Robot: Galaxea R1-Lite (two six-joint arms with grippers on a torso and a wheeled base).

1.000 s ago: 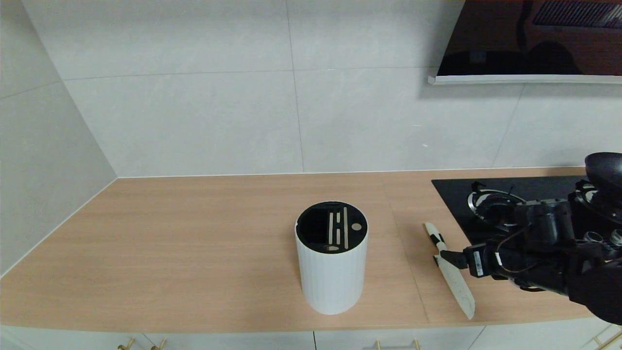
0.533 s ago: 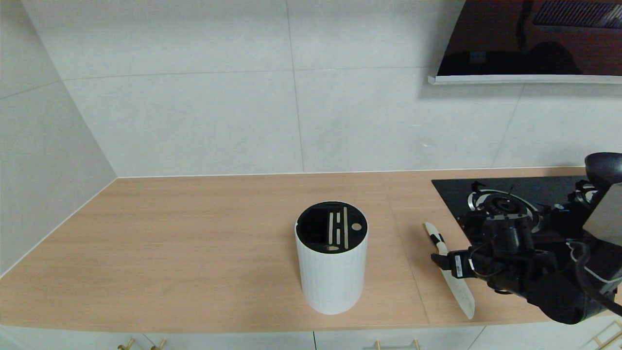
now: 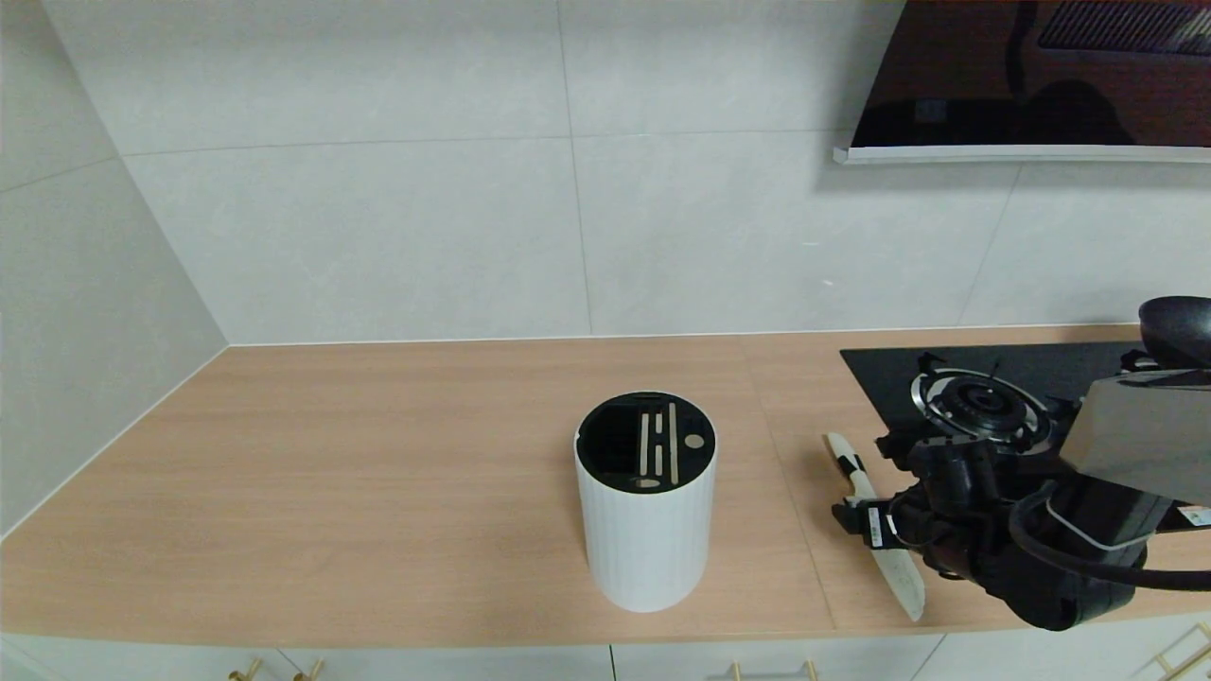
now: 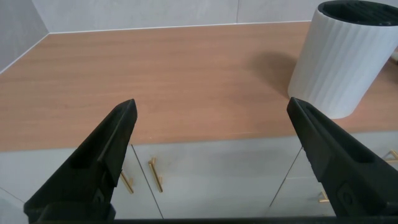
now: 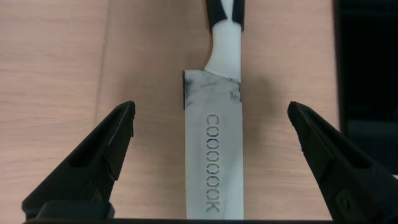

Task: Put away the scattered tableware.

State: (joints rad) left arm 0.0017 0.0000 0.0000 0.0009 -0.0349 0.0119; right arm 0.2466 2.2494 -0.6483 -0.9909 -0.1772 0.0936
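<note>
Knife (image 3: 901, 579) lies flat on the desk (image 3: 378, 473), right of the holder (image 3: 645, 530) and just beside the hob (image 3: 974, 359). Its handle points toward the wall and its tip toward the desk's front edge. The blade is white, with grey smudges at the heel in the right wrist view. The handle is white with black patches.

Handling, as a judgement: stiff, light and thin. The smooth blade is probably slippery and possibly brittle if ceramic. It sits flush on the desk, so there is little to get under. The handle is thicker and safer to pinch, and it gives control for dropping the blade into a slot. A grip on the bare blade risks sliding or twisting.

Right gripper (image 5: 210, 112) hangs directly over the knife (image 5: 211, 149). Its jaws are spread wide to either side of the blade's heel, touching nothing. It sits a bit blade-side of the handle, so shifting toward the handle looks better.

The holder is a white ribbed cylinder, upright, with a black top that has narrow slots and a larger opening.

Left gripper (image 4: 210, 106) is also spread and empty. It sits off the desk's front edge, well apart from the knife, with the holder (image 4: 345, 56) off to one side.
</note>
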